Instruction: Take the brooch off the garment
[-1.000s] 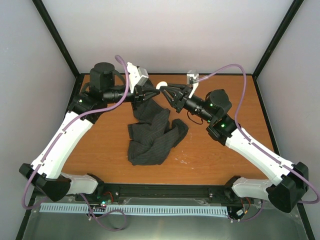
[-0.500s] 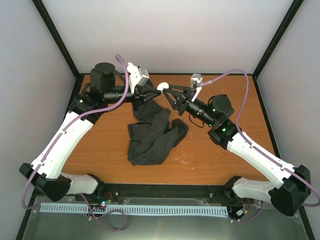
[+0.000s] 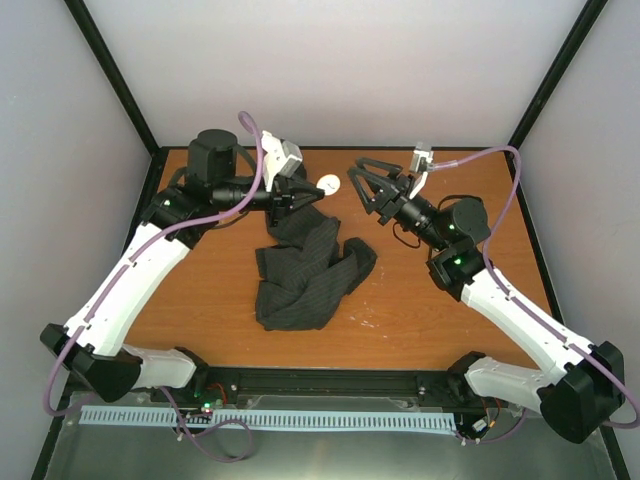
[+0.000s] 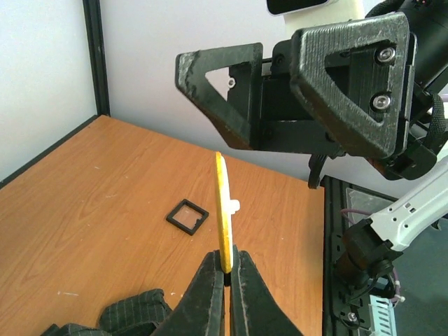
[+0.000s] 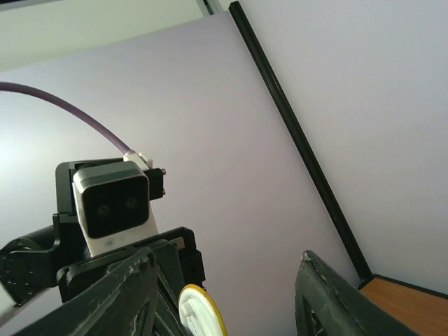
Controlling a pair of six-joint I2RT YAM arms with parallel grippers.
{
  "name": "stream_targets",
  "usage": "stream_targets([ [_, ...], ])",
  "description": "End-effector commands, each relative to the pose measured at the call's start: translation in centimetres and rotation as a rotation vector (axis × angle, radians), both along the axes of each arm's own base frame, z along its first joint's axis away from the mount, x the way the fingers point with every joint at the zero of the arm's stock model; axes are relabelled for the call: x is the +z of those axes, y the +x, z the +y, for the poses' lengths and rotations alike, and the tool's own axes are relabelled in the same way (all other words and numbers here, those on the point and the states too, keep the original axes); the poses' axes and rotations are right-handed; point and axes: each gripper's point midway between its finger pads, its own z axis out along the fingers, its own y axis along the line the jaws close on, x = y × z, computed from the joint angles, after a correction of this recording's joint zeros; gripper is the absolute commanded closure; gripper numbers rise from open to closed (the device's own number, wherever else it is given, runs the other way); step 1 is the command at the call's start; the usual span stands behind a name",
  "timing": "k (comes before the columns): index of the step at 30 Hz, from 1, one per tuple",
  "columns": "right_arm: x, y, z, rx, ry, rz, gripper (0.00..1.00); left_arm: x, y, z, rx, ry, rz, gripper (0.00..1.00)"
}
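Brooch free of the garment, pinched in the left gripper

The 2 fingers of the left gripper [image 4: 225, 269] are closed narrow on the lower edge of the brooch [image 4: 222, 210], a thin round disc with a yellow rim and a small white stub. It stands upright in the air, clear of the crumpled dark grey striped garment [image 3: 305, 270] that lies below. The right gripper [image 3: 365, 185] faces it with its fingers spread wide, holding nothing. I judge the removal itself done. The next move calls for carrying the disc down, probably to the small black square tray [image 4: 187, 216] on the orange-brown wooden table [image 4: 84, 210], and releasing it gently. 1 second ago the right gripper was close against the brooch; now it is drawn back, well apart.
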Motion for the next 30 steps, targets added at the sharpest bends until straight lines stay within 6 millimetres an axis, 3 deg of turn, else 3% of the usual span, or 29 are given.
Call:
stream_targets([
  [1,0.5,-1.0,-1.0,0.068,0.051,-0.010,0.47,0.7,0.3,0.0,0.023,-0.018,0.062,0.99],
  [9,-0.5,-0.9,0.0,0.153,-0.002,0.022,0.49,1.3,1.7,0.9,-0.013,-0.098,0.283,0.99],
  [21,-2.0,-0.2,0.5,0.156,-0.078,0.068,0.46,1.6,1.6,1.4,-0.039,-0.087,0.164,0.99],
  [23,-2.2,-0.1,0.7,0.157,-0.103,0.075,0.46,1.7,1.1,1.5,-0.062,-0.065,0.068,0.99],
  [30,-2.7,-1.5,1.0,0.205,-0.165,0.054,0.45,0.9,2.6,4.2,0.064,0.151,-0.581,0.99],
])
